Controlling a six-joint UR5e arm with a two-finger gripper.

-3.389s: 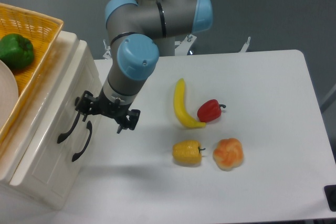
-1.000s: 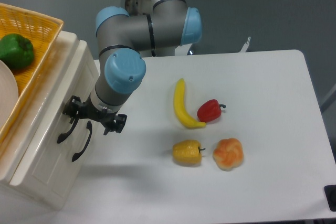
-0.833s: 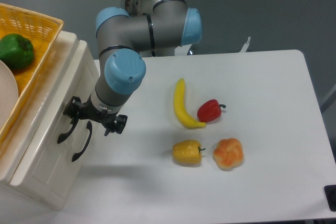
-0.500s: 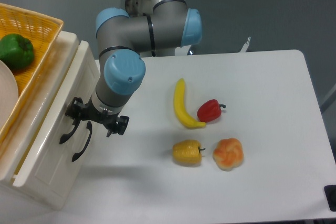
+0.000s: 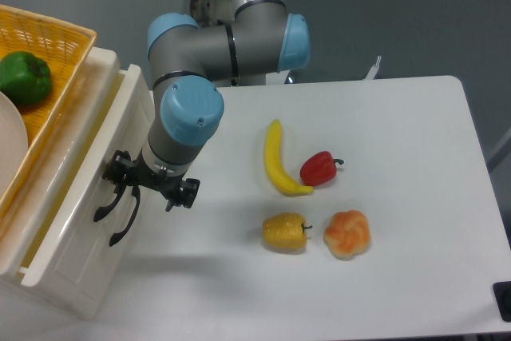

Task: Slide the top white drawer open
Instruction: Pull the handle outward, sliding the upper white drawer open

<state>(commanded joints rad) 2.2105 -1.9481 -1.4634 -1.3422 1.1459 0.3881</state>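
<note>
While the top white drawer (image 5: 88, 197) sits partly out, pincer (image 5: 128, 189) pinches its black handle (image 5: 108, 201).

a robotics lab set up as a mock kitchen: an industrial robot arm (image 5: 215, 37) mounted behind a plain white table (image 5: 399, 157), grey backdrop, toy banana (image 5: 276, 159) and peppers (image 5: 319, 168), small cream cabinet (image 5: 72, 237) with a wicker basket (image 5: 48, 61).

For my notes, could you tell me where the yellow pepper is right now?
The yellow pepper lies on the white table, just left of the orange fruit and below the banana.
</note>
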